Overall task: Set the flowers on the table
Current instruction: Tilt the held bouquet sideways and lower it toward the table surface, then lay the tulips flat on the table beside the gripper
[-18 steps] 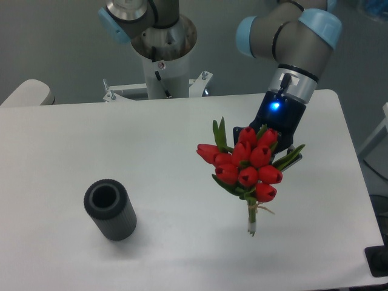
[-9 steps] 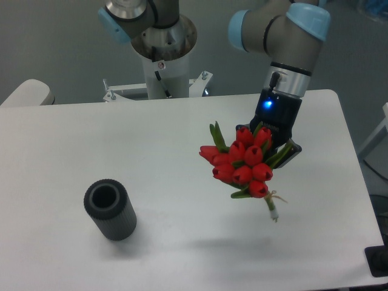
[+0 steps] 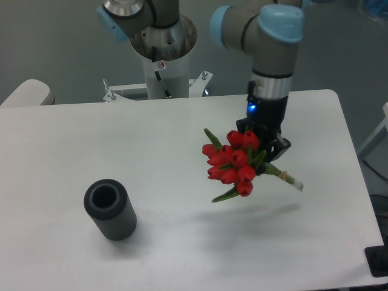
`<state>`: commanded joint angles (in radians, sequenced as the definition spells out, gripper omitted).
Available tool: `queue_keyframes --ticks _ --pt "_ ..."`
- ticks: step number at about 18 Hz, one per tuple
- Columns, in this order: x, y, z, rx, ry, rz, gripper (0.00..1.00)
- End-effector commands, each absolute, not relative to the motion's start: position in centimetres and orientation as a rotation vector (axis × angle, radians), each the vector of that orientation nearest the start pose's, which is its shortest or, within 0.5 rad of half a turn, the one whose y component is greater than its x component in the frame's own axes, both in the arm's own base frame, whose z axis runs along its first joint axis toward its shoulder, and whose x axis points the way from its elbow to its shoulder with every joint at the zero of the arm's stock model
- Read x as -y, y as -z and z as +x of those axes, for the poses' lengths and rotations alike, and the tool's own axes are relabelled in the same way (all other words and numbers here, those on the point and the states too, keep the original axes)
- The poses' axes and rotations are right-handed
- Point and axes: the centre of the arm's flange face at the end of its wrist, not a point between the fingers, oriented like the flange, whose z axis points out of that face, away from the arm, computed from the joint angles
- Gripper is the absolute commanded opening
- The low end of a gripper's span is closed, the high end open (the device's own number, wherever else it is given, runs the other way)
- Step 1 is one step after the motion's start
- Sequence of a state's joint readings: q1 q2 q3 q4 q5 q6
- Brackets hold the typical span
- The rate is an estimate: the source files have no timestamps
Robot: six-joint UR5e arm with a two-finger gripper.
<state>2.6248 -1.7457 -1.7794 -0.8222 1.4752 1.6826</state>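
Flowers held above the table, right of centre, casting a shadow below; red heads to the left, stem ends poking out lower right. Gripper clamped on the bunch, fingers mostly hidden behind blooms and leaves. Cylinder upright, well apart at lower left. Arm's top cut off by the frame's upper edge.
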Motion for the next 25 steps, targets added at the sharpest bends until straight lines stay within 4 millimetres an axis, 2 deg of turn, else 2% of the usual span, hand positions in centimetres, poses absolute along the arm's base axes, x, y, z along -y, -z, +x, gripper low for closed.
queue_keyframes --ticks 2,5,9,14,17,21,25 --pt "-40.3 -36.4 -41.2 -1.004 -0.5 -2.853 0.29" --pt "-38.9 -34.0 -40.4 -1.034 -0.468 -2.952 0.29" --pt "-37.6 -32.3 -39.7 -1.125 -0.447 -3.037 0.29" --pt "-37.4 -30.3 -39.2 -1.222 -0.402 -3.074 0.29" --pt "-37.5 -28.6 -39.9 -1.344 -0.347 -3.043 0.29" --pt "-37.5 -26.8 -40.4 -1.38 -0.302 -3.081 0.29" --pt "-37.0 -26.0 -41.2 -1.415 -0.309 -3.165 0.29"
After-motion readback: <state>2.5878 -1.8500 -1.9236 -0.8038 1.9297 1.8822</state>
